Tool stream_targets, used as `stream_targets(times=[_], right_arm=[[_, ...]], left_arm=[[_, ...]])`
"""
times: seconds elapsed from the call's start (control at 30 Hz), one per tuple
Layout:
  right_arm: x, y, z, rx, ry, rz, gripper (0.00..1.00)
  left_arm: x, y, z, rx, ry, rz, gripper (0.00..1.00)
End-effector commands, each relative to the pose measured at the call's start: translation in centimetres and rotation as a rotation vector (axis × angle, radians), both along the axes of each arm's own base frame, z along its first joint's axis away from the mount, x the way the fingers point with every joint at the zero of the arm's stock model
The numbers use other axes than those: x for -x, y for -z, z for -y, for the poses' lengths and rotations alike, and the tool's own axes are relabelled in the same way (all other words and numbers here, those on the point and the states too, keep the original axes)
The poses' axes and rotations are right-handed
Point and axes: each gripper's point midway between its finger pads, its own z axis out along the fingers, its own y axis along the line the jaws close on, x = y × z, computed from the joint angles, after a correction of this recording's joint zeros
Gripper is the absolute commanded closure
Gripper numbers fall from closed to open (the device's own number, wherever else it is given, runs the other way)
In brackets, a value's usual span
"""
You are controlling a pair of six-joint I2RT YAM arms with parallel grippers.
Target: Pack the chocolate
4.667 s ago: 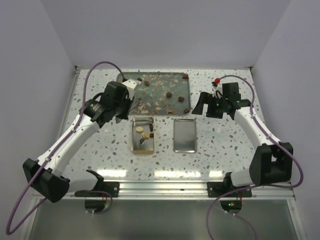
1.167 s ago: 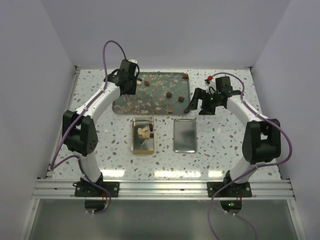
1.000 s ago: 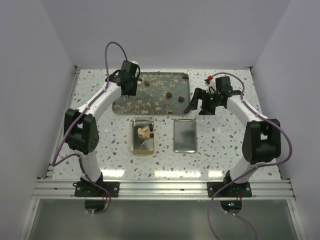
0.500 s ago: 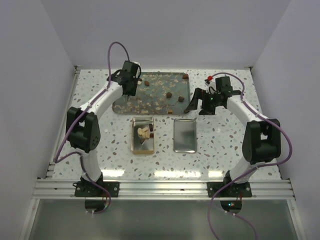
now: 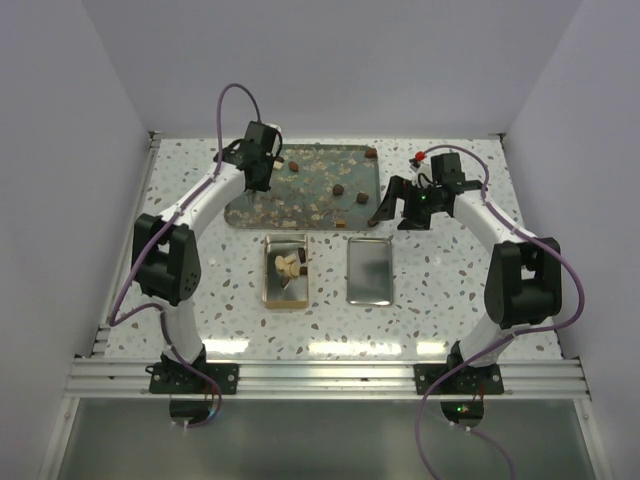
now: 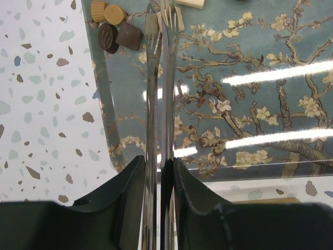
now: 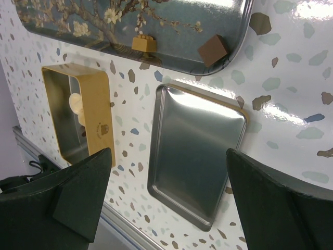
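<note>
My left gripper (image 6: 158, 162) is shut on a pair of thin metal tongs (image 6: 156, 88). Their blades lie almost together over the flowered tray (image 6: 250, 120), and a cream piece shows between their tips. Their tips end next to a cluster of chocolates (image 6: 129, 35) at the tray's back left: dark and caramel pieces. From above, the left gripper (image 5: 263, 162) is over the tray's back left corner. More chocolates (image 5: 339, 189) lie scattered on the tray. The gold tin (image 5: 268, 285) holds cream and dark pieces. My right gripper (image 7: 167, 152) is open and empty above the tin's lid (image 7: 200, 156).
The silver lid (image 5: 369, 270) lies right of the gold tin, both in front of the tray (image 5: 255, 208). A brown square (image 7: 213, 49) and a caramel piece (image 7: 143, 43) sit at the tray's near rim. A small red thing (image 5: 436, 160) is part of my right arm.
My left arm has gone from near the tin to the tray's back left corner, drifting slightly right over the last second. The right arm has barely moved.
</note>
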Motion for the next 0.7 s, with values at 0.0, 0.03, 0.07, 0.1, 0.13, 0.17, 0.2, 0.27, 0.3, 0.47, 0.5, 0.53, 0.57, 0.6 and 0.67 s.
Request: stream_targets(times=[0.0,0.03,0.07,0.1,0.13,0.17,0.2,0.27,0.3,0.47,0.5,0.53,0.57,0.6,0.67], right_arm=[[-0.7,-1.5,-0.3,-0.013,-0.013,0.043,0.06],[-0.7,-1.6,-0.3,-0.011,-0.015,0.044,0.06],[-0.8,-1.7,-0.3,-0.009,-0.015,0.046,0.06],[-0.8,-1.7,-0.3,-0.008,-0.016,0.044,0.06],[-1.0,-1.8,-0.3,-0.006,-0.017,0.049,0.06],[-1.1,-1.8,-0.3,-0.007,-0.016,0.05,0.06],[-1.1,-1.9,-0.3,-0.007,-0.016,0.051,0.06],[-1.2,-2.0,-0.3,-0.006,-0.015,0.053,0.06],[-1.3,-2.0,-0.3,-0.006,-0.015,0.055,0.06],[-1.4,-2.2,-0.2,0.005,-0.014,0.064,0.06],[-1.5,-2.4,-0.1,0.005,-0.013,0.07,0.06],[-1.4,-2.4,-0.2,0.007,-0.017,0.07,0.06],[-1.4,-2.4,-0.1,0.007,-0.013,0.072,0.06],[-1.4,-2.6,-0.1,0.008,-0.013,0.078,0.06],[-1.2,-2.6,0.0,0.01,-0.013,0.079,0.06]], left_arm=[[-0.6,-3.9,-0.4,0.016,0.006,0.089,0.77],[-0.3,-4.0,-0.4,0.02,0.013,0.081,0.78],[0.0,-4.6,-0.3,0.027,0.019,0.089,0.78],[0.3,-4.9,-0.3,0.032,0.026,0.09,0.78],[0.8,-4.8,-0.1,0.044,0.043,0.079,0.78],[1.3,-5.8,0.0,0.058,0.054,0.094,0.78],[1.8,-6.1,0.2,0.067,0.065,0.094,0.78],[3.4,-6.7,0.6,0.078,0.11,0.09,0.78],[3.9,-6.9,0.8,0.081,0.126,0.089,0.78],[8.0,-7.9,2.1,0.1,0.215,0.066,0.78],[8.5,-8.2,2.2,0.105,0.221,0.067,0.78],[9.2,-8.1,2.4,0.116,0.221,0.062,0.78],[9.9,-9.1,2.4,0.132,0.228,0.086,0.77],[10.3,-9.3,2.4,0.138,0.227,0.092,0.78],[11.2,-9.7,2.1,0.148,0.22,0.1,0.77]])
